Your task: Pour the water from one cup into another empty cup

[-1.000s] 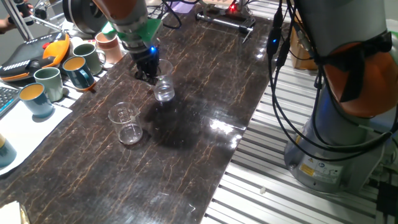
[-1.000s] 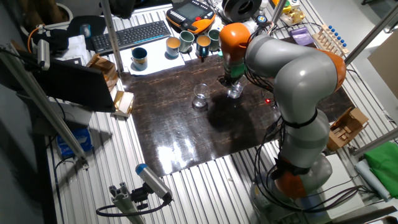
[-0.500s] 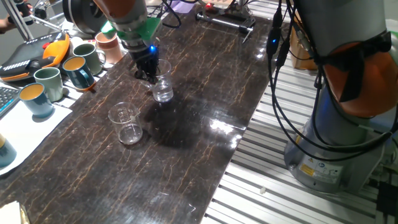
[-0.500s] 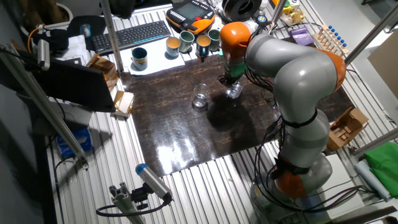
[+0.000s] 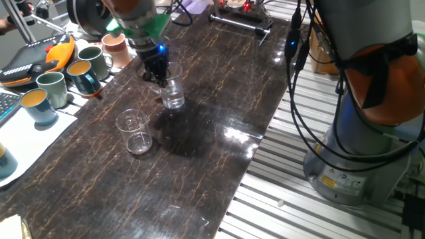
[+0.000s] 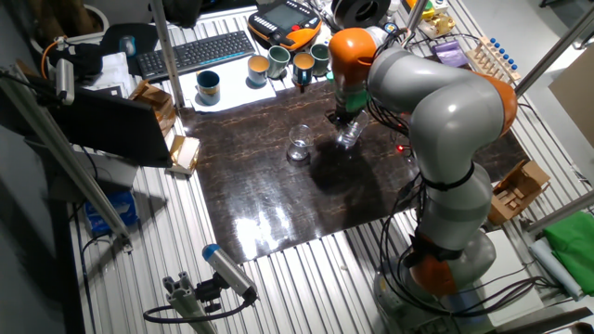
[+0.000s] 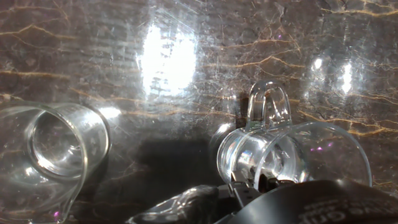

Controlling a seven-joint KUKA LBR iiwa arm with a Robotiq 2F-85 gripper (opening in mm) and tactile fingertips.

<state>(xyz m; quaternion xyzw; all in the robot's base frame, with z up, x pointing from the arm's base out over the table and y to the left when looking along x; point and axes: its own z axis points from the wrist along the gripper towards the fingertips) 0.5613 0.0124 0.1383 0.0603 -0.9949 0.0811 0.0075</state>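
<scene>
My gripper (image 5: 159,78) (image 6: 345,119) is shut on the rim of the shorter clear glass (image 5: 173,94) (image 6: 349,136), which hangs slightly tilted just above the dark table. In the hand view this glass (image 7: 280,155) sits right at my fingertips (image 7: 249,186) and shows a clear loop like a handle on its far side. The taller tapered tumbler (image 5: 135,133) (image 6: 299,144) (image 7: 50,149) stands upright and free on the table, a short way to the left of the held glass. I cannot make out water in either cup.
Several coloured mugs (image 5: 50,89) (image 6: 278,63) stand along the table's far-left side beside an orange-black pendant (image 5: 40,56). A keyboard (image 6: 195,51) lies behind them. The table's right edge (image 5: 265,133) borders a ribbed metal floor and the arm's base (image 5: 358,166).
The gripper has risen a little, taking the held glass off the table with it. The tumbler has not moved.
</scene>
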